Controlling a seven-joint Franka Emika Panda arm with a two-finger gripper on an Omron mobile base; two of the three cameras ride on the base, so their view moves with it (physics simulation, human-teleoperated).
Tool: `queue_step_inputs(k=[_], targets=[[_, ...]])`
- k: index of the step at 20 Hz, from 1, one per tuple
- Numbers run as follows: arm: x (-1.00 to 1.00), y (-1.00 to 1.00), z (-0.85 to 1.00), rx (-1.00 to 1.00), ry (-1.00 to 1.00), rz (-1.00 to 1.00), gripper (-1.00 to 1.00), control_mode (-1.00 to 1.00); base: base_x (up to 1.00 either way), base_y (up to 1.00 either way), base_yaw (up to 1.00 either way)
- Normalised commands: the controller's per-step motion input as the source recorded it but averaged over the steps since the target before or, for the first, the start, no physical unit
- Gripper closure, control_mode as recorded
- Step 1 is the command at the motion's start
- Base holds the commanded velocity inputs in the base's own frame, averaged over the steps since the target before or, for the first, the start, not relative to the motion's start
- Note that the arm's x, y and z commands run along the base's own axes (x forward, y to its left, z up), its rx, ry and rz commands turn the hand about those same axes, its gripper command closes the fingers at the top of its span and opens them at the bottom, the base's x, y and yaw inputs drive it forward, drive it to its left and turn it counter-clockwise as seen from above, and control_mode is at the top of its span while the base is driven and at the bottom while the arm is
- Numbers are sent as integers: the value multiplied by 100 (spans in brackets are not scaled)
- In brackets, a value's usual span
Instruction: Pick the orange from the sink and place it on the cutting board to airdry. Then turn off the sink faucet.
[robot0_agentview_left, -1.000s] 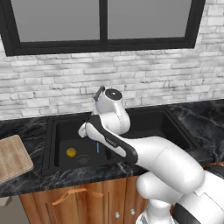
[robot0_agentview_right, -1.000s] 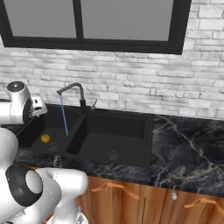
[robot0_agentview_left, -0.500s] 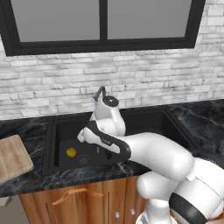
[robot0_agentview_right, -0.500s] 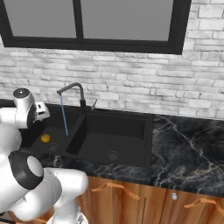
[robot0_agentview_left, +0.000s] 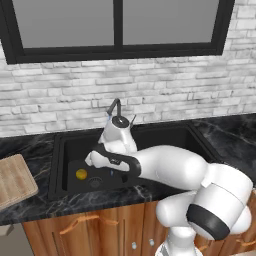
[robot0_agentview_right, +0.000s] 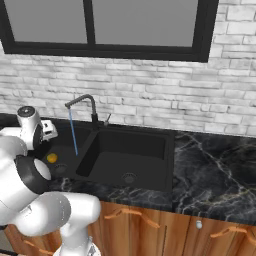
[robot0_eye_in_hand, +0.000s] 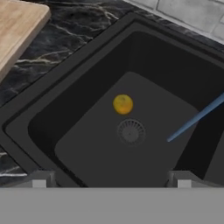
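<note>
The orange lies on the floor of the black sink's left basin, just beside the round drain. It also shows as a small yellow ball in the base views. My gripper hangs open above that basin, fingertips wide apart and holding nothing; the orange is ahead of them, well below. The dark faucet stands behind the divider, and a thin blue stream runs into the left basin. The tan cutting board rests on the counter left of the sink.
Black marble counter surrounds the sink. The right basin has its own drain. A white brick wall and a dark-framed window stand behind the faucet. My own arm crosses over the sink's front.
The wrist and hand have come down and slightly left over the left basin. The orange, board and water stream stay as they were.
</note>
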Motion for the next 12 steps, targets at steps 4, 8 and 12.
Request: queue_step_inputs(k=[4,8,12], targets=[[18,16,-30,0,0,1,-100,-100,0,0,0],[15,14,-32,-2,0,0,-100,-100,0,0,0],[9,7,-27,-2,0,0,-100,-100,0,0,0]])
